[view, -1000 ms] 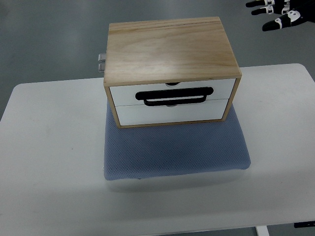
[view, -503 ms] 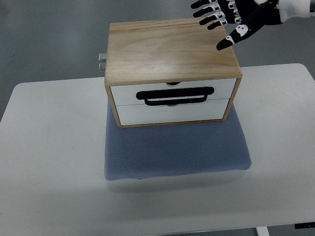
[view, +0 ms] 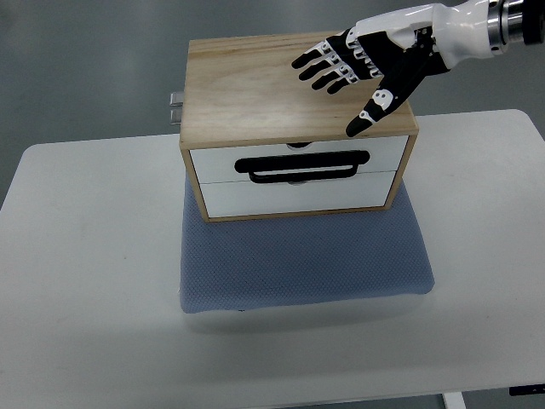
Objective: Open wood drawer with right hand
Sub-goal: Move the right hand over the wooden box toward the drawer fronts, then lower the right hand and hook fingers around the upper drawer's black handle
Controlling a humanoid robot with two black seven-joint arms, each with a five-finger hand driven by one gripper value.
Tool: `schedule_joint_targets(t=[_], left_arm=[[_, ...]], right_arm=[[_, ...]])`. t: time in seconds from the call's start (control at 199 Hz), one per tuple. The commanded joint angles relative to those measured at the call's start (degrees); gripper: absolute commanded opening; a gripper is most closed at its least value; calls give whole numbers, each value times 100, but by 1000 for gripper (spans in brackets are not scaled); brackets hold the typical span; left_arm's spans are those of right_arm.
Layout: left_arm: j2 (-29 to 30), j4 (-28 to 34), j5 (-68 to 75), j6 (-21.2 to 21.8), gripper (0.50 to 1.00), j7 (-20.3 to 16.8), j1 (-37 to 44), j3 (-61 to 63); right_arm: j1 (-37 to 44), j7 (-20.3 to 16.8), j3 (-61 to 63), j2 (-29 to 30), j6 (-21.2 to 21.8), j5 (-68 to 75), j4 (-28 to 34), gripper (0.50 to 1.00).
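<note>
A light wood drawer box stands on a blue-grey mat in the middle of the white table. Its front shows two white drawer faces, both shut, with a black bar handle across the seam between them. My right hand, black and white, hovers over the right part of the box top. Its fingers are spread and hold nothing, the thumb tip pointing down toward the front edge above the handle. The left arm is out of view.
A small metal fitting sticks out at the box's back left. The mat extends in front of the drawers toward me. Bare white table lies to the left, right and front of the mat. Grey floor shows beyond the table.
My right hand has come in from the top right corner and moved left and toward me, from beyond the box to above its top. The drawers have not moved.
</note>
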Motion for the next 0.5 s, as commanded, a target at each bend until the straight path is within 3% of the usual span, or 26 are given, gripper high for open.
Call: schedule_joint_targets(t=[0.0, 0.337, 0.497], left_arm=[[0, 0, 0, 0, 1000, 0, 0, 0], [0, 0, 0, 0, 1000, 0, 0, 0], [0, 0, 0, 0, 1000, 0, 0, 0]], right_arm=[[212, 219, -408, 247, -6, 13, 12, 952], [344, 210, -909, 819, -85, -4, 100, 952], [335, 175, -1084, 1065, -349, -13, 100, 952]])
